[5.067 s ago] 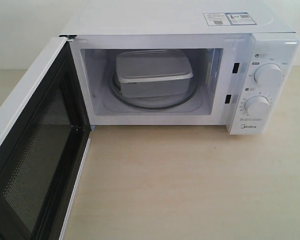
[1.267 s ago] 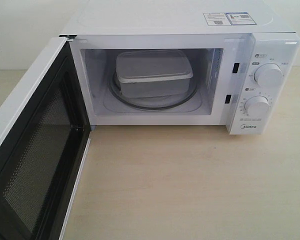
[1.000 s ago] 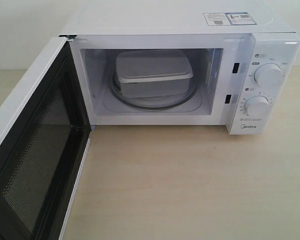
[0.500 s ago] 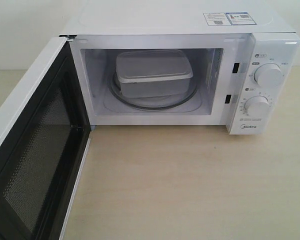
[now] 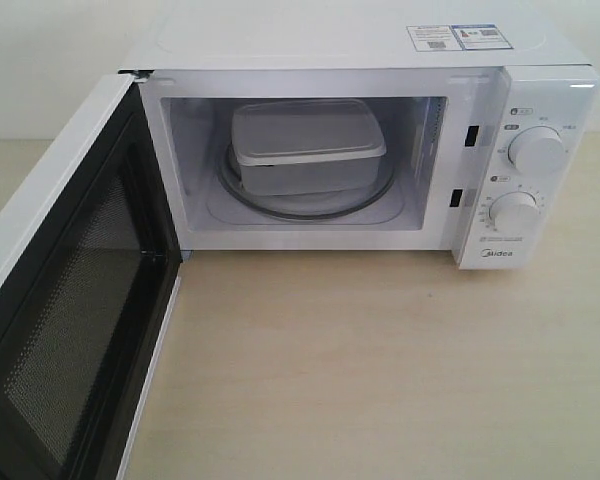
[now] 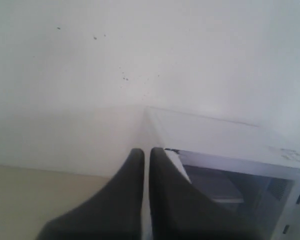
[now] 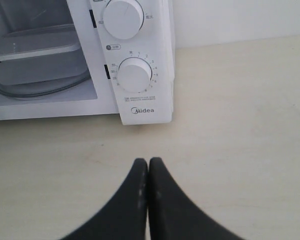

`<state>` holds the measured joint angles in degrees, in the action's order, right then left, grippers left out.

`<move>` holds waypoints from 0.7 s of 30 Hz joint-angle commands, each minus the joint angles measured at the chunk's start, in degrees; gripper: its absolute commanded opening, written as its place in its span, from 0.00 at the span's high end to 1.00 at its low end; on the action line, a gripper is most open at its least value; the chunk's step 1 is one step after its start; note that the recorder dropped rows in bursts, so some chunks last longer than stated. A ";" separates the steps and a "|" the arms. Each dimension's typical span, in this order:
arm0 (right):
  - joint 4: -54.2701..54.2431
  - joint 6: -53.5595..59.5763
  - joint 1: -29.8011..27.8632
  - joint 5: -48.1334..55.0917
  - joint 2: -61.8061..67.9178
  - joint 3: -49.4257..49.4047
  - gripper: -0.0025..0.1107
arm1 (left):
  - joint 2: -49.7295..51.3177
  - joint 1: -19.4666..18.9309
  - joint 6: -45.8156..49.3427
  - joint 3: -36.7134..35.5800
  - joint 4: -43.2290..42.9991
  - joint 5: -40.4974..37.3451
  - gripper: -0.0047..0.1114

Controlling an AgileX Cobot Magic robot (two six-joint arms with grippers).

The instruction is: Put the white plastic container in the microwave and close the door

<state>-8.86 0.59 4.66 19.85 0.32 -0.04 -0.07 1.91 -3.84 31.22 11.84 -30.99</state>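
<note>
White plastic container (image 5: 305,145) sits on glass turntable (image 5: 382,190) inside microwave (image 5: 330,40). Door (image 5: 70,300) wide open, left. Left tool (image 6: 146,151), right tool (image 7: 148,161): fingers pressed together, empty. Risk: weak push leaves door unlatched; hard push slides microwave.

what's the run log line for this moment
white plastic container inside microwave | door open | left claw shut, empty | right claw shut, empty | next: close door
</note>
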 commanded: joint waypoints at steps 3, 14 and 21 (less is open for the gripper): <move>0.19 -0.08 -0.14 -0.11 -0.32 0.04 0.98 | 5.44 -0.11 -0.99 3.75 7.84 -0.63 0.92; 0.19 -0.08 -0.14 -0.11 -0.32 0.04 0.98 | 33.68 -0.11 10.57 24.65 0.06 -27.33 0.92; 0.19 -0.08 -0.14 -0.11 -0.32 0.04 0.98 | 44.98 0.66 18.34 24.72 -4.61 -31.68 0.92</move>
<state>-8.86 0.59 4.66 19.85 0.32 -0.04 41.53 1.91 10.51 55.88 8.08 -60.08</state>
